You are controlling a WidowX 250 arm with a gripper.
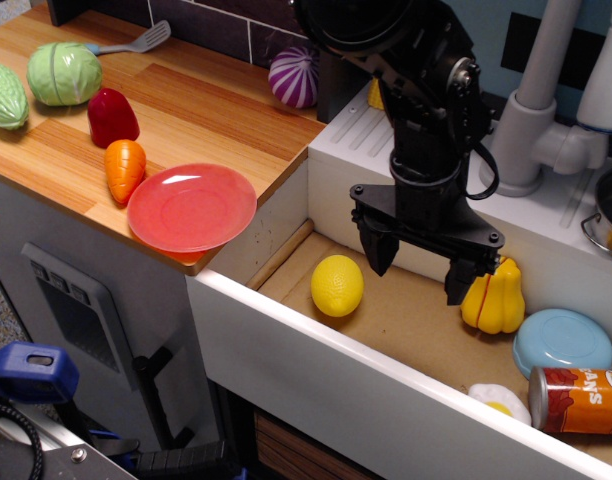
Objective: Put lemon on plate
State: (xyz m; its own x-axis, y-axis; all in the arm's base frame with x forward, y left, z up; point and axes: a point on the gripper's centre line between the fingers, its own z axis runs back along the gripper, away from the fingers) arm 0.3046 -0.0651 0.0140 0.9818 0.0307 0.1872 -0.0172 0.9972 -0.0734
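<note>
The lemon (337, 285) is a smooth bright yellow egg shape lying on the brown floor of the sink basin, near its left end. The red plate (192, 207) sits empty on the wooden counter's front right corner, left of and above the basin. My gripper (423, 268) hangs over the basin, open and empty, its left finger just right of the lemon and its right finger close to the ridged yellow squash (495, 296). The lemon lies outside the fingers.
In the basin lie a light blue plate (563, 341), a can (579, 399) and a fried egg toy (499, 400). On the counter are an orange carrot (124, 167), a red pepper (112, 116), green vegetables (64, 73), a purple onion (293, 77) and a spatula (136, 42). A faucet (539, 95) stands at the back right.
</note>
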